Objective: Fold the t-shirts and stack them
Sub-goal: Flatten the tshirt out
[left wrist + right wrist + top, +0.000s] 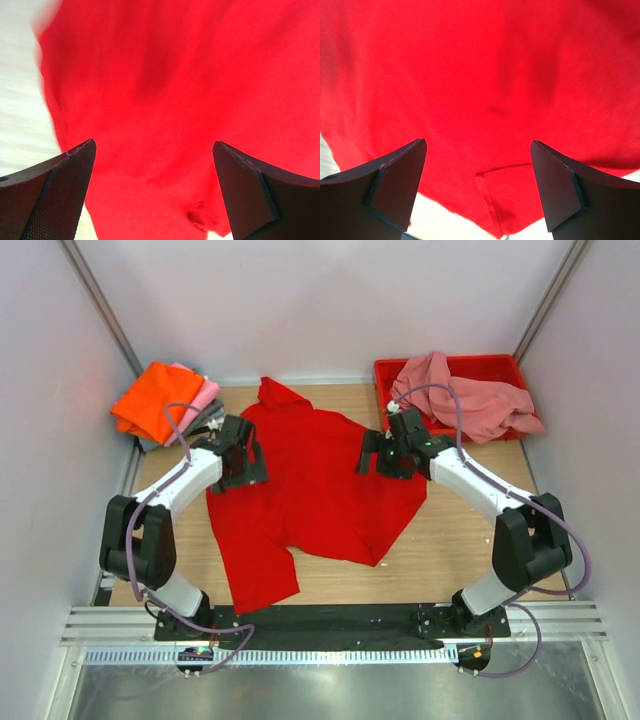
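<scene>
A bright red t-shirt [315, 490] lies spread and slanted across the middle of the wooden table. My left gripper [245, 452] hovers over its left edge, jaws wide apart, nothing between them; its wrist view shows red cloth [165, 90] below the gripper [154, 150]. My right gripper [378, 454] hovers over the shirt's right edge, open and empty too [478, 147], with a hem corner [495, 200] beneath. A dusty pink t-shirt [470, 395] lies bunched in the red tray [500, 365]. Folded orange [155, 400], light pink [203, 397] and grey shirts are stacked at the back left.
White walls close in the table on the left, back and right. The red plastic tray sits at the back right corner. Both arm bases stand on the black rail [330, 620] at the near edge.
</scene>
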